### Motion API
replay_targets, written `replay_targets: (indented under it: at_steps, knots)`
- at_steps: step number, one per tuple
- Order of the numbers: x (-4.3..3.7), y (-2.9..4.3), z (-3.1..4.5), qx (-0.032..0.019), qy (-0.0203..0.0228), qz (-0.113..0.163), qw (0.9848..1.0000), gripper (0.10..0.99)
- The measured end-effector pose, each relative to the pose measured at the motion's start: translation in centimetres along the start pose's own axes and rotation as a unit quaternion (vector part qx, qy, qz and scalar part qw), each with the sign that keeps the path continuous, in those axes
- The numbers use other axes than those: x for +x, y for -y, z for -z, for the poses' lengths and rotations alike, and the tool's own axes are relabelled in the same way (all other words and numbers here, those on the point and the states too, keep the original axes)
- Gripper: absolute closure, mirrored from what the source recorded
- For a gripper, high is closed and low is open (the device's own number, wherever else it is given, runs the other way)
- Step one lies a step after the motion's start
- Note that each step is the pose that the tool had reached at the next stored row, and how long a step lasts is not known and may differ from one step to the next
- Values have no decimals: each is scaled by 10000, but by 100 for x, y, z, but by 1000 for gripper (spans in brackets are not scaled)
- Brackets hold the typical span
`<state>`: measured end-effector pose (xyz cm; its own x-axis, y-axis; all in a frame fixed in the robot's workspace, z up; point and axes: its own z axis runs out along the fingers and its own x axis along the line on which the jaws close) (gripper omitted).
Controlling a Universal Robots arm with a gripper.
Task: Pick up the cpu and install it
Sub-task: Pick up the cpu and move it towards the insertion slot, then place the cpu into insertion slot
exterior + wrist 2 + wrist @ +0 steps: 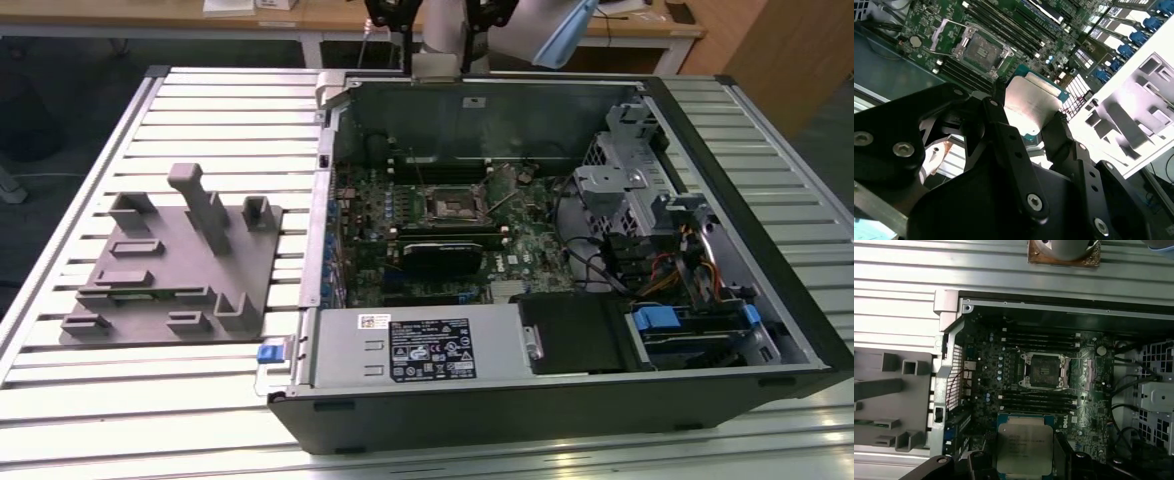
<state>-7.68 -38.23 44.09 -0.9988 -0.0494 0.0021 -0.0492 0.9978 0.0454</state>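
Surroundings: an open computer case [561, 415] lies on its side on the slatted metal table [200, 130]. On the exterior view's left of the case, and apart from it, stands a grey fixture [174, 265] with raised blocks and posts. The arm [447, 35] rises at the far wall of the case.

Task item: the cpu [1024, 447] is off the fixture and in the tool [1025, 462], over the motherboard [534, 240] inside the case. The tool is closed on it, with dark fingers [1004, 135] pressing on two opposite edges. In both wrist views the cpu is clear of the socket [1044, 371], and a bank of memory slots [1039, 400] lies between the two in the first wrist view. These slots stand between chip and socket above board level.

Orientation: the cpu is held flat, its silvery metal top facing the first wrist camera. The body is near square, so no long axis can be told. In the first wrist view its edges run parallel to those of the socket. In the second wrist view a thin blue-green rim shows around the metal top.

Containers: the case holds the motherboard with the metal-framed socket, whose contact field is exposed. It also holds a labelled power supply [420, 345] along the near wall, a metal drive cage [641, 190] on the exterior view's right, and bundled cables [681, 260]
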Motion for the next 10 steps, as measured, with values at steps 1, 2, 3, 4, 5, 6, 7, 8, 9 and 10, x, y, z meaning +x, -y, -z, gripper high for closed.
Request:
replay_targets:
  at_steps: [1,2,3,4,5,6,7,8,9,10]
  knots:
    - [-16,0,-1,0,2,0,10000,545]
    - [-33,0,-2,0,4,0,10000,545]
    - [-48,0,-2,0,6,1,10000,545]
    - [-62,1,-2,1,8,1,10000,545]
    - [-74,2,-3,0,9,1,10000,545]
    - [-86,2,-3,0,10,1,10000,545]
    - [-97,3,-3,0,11,1,10000,545]
    - [-103,3,-3,0,11,1,10000,545]
    - [-110,3,-3,1,11,-1,10000,545]
    - [-117,3,-3,1,11,-1,10000,545]
